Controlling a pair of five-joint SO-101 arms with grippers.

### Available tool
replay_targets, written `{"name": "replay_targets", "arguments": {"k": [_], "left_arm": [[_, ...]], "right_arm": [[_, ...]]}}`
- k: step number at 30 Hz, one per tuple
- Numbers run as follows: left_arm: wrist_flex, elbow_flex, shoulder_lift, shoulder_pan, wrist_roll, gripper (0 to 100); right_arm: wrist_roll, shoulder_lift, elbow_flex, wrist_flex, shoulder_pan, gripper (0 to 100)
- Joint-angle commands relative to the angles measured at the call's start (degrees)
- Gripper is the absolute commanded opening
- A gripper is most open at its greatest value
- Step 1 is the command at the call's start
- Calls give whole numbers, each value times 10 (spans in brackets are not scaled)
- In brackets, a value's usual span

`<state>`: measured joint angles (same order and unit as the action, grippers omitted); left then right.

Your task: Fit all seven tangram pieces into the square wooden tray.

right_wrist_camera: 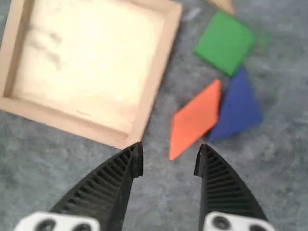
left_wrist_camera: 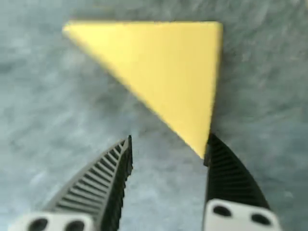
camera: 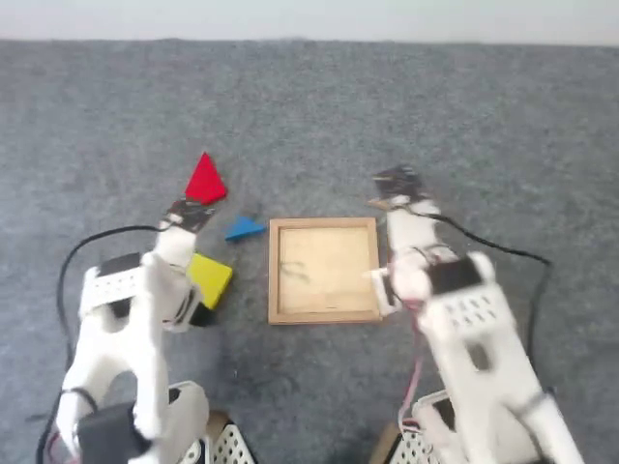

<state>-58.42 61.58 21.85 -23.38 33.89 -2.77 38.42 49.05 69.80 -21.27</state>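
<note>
At the middle of the worktop [camera: 309, 106] the square wooden tray [camera: 274, 271] is laid flat, a yellow triangle [left_wrist_camera: 163, 67], red triangle [camera: 205, 181] and light-blue triangle [camera: 244, 228] being scattered on one side by the wide-spread left end effector [left_wrist_camera: 168, 149], and a green square [right_wrist_camera: 224, 42], orange parallelogram [right_wrist_camera: 195, 120] and dark-blue triangle [right_wrist_camera: 238, 108] on the other by the less widely parted right end effector [right_wrist_camera: 168, 159].
</note>
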Motion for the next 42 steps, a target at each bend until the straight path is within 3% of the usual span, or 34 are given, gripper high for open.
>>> {"name": "replay_targets", "arguments": {"k": [1, 5, 11, 14, 16, 19, 23, 26, 28, 32, 36, 42], "left_arm": [[57, 15, 66, -105, 39, 235], [93, 15, 79, -167, 35, 236], [104, -13, 79, -181, -76, 236], [102, -47, 78, -232, -140, 236], [104, -63, 78, -275, -134, 236], [106, -72, 77, -316, -116, 236], [117, -75, 77, -345, -112, 236], [117, -74, 77, -362, -109, 236], [117, -72, 77, -375, -109, 236], [116, -65, 77, -402, -109, 236], [125, -16, 78, -403, -107, 235], [204, 85, 83, -381, -100, 233]], "right_arm": [[8, -99, -87, -10, -73, 195], [30, -128, -138, -10, -123, 195], [125, -204, -229, -85, -202, 197], [127, -253, -262, -132, -254, 198], [88, -294, -289, -131, -291, 198], [-35, -372, -343, -137, -330, 202], [-185, -470, -436, -121, -360, 321], [-215, -525, -514, -94, -382, 431], [-214, -554, -571, -72, -391, 453], [-145, -622, -691, -52, -391, 386], [-67, -709, -811, -51, -383, 223], [-44, -856, -962, -31, -383, 13]]}}
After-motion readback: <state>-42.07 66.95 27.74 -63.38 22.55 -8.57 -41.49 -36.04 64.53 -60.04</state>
